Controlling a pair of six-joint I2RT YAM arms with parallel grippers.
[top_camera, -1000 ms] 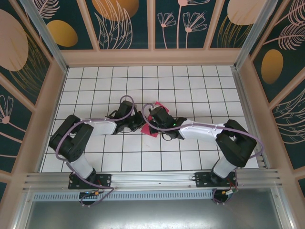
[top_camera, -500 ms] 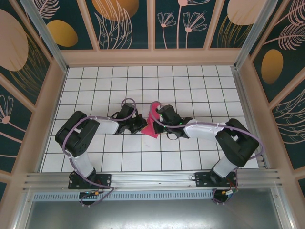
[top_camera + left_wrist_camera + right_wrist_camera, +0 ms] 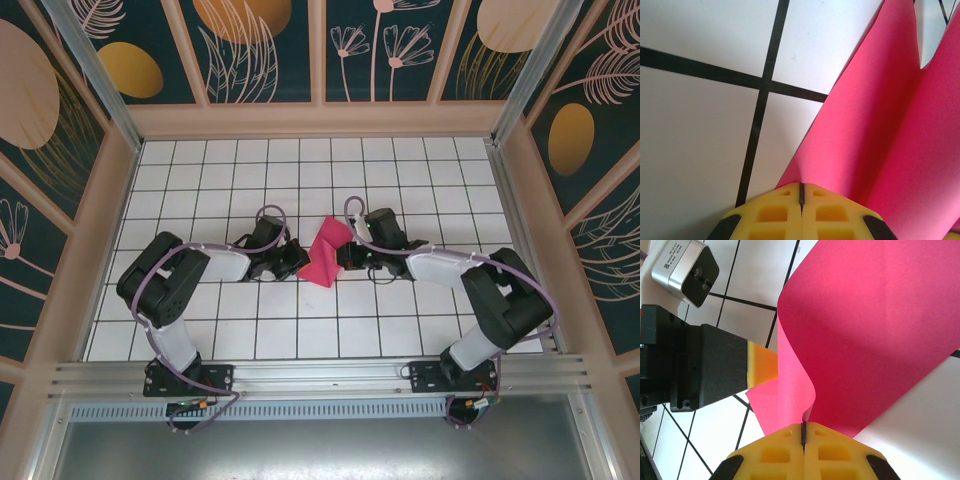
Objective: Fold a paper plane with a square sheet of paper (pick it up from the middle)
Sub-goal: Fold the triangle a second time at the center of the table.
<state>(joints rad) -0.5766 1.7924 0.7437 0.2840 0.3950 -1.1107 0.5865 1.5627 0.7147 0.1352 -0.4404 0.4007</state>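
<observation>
Tiled table (image 3: pixel 400 180): left end effector (image 3: pixel 801 192), right end effector (image 3: pixel 803 429) pinch sheet (image 3: pixel 326 253).

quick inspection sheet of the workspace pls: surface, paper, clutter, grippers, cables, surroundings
surface: white table with a black grid, no marks seen
job's things: square sheet of paper, pink side showing, bowed and curled between the two grippers; no finished plane
clutter: nothing seen
grippers: left gripper shut on one edge of the sheet; right gripper shut on the opposite, curled edge
cables: purple cables loop along both arms, clear of the paper
surroundings: dark teal floral wall panels in wooden frames on three sides; aluminium rail at the near edge
</observation>
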